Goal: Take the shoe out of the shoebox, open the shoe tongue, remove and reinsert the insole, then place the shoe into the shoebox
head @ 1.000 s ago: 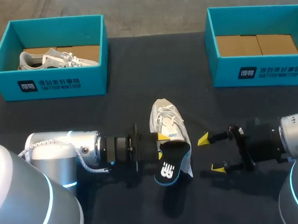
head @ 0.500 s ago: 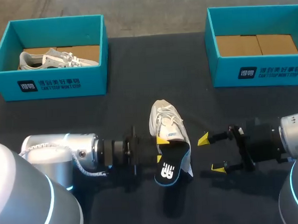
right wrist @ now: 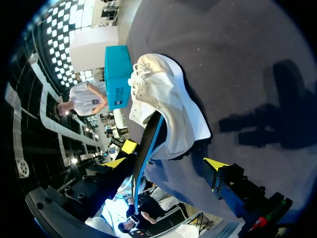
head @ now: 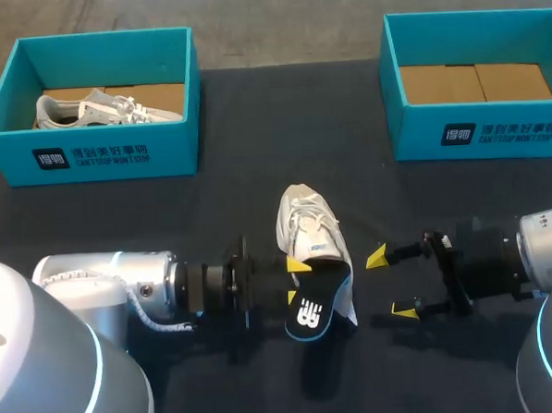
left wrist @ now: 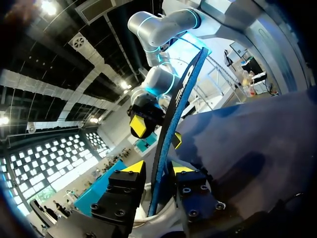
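Beside shoe [head: 304, 219], left gripper [head: 295, 278] pinches insole [head: 316, 308]; right gripper [head: 391, 284] splayed nearby.

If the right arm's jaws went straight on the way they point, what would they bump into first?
Most likely the white shoe, near its heel end, where the black insole sticks out. Depth is unclear, so the insole might come first.
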{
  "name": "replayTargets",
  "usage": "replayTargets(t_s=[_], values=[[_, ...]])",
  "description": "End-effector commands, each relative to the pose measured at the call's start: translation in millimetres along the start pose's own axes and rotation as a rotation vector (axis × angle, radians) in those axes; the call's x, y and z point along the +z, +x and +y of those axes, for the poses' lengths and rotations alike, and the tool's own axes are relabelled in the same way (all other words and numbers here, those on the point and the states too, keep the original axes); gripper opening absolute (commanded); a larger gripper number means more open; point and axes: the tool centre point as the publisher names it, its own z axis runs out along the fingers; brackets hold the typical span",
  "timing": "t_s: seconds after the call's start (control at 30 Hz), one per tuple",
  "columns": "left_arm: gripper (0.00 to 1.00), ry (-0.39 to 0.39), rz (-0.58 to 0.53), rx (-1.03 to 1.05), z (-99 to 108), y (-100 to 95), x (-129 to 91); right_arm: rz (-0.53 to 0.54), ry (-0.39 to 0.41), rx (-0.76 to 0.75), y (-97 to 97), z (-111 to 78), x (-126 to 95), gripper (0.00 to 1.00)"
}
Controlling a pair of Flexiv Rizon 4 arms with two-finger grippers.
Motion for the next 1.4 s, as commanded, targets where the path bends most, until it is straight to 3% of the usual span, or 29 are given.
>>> replayTargets(t_s=[0.03,0.1,0.3,0.87,1.4], values=[[0.16,-0.011,0.002,0.001,-4.3,0.9,0.4,0.001,-0.003,0.000,0.1,-1.0,0.0,1.00],[0.00,-0.015,0.005,0.005,-4.9,0.6,0.4,0.001,-0.003,0.000,0.1,-1.0,0.0,1.00],[0.00,-0.022,0.015,0.010,-5.5,-0.1,0.4,0.001,-0.003,0.000,0.1,-1.0,0.0,1.00],[0.00,-0.044,0.023,0.051,16.5,-1.0,9.6,0.001,-0.003,0.000,0.1,-1.0,0.0,1.00],[0.00,-0.112,-0.014,0.066,13.7,-5.8,11.3,0.001,-0.003,0.000,0.1,-1.0,0.0,1.00]])
